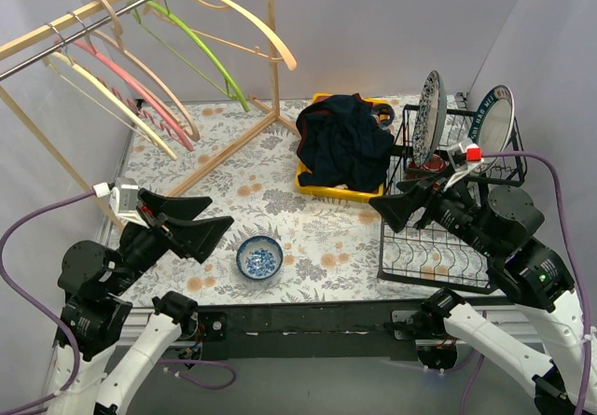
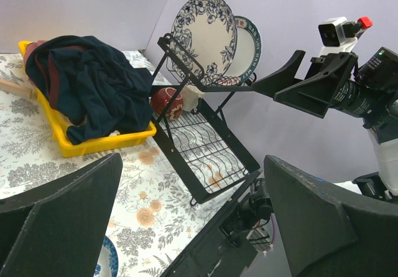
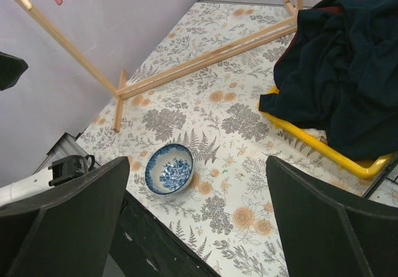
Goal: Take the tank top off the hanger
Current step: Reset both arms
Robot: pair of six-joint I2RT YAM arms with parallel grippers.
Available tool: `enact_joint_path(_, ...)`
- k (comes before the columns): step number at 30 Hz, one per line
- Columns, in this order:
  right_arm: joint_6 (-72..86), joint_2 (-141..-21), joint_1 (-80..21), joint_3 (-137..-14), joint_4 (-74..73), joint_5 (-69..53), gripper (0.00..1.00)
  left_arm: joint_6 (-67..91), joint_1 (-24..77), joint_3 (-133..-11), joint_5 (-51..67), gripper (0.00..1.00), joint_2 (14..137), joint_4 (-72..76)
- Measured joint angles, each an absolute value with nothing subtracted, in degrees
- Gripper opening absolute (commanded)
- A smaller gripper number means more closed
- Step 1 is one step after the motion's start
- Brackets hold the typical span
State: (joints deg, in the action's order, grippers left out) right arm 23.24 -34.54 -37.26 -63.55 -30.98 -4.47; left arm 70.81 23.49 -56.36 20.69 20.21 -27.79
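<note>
Trouble from here comes mostly from the heap itself. Both tools stand wide and hold nothing: the left gripper [image 1: 221, 213] and the right gripper [image 1: 385, 200] hang above the table with their fingers spread. The tank top [image 1: 343, 145] appears to be the dark bundle crumpled in the yellow tray [image 1: 338, 192]. Through the right wrist camera it lies ahead of the fingers and off to their right; through the left wrist camera, ahead and off to the left. Whether a hanger is buried in it I cannot tell; the hangers [image 1: 140, 98] on the rail [image 1: 93, 23], far beyond the left tool, all look bare.

A pinch on loose folds would likely lift the whole bundle, hanger included if one is there, and could tip or drag the light tray. The dish rack [image 1: 438, 247] touches the tray just under the right tool, its plates [image 1: 430, 117] upright, so a wide swing there could knock them. The bowl [image 1: 259, 256] sits well below and a little to one side of the left fingertips and could be clipped on a low approach.
</note>
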Motion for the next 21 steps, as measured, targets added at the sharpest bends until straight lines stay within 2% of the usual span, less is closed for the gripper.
enact_joint_path(21, 25.56, -33.30, -37.26, -61.69, -31.79, -5.13, 0.99, 71.48, 23.49, -55.86, 20.45, 0.98, 19.31, -26.50)
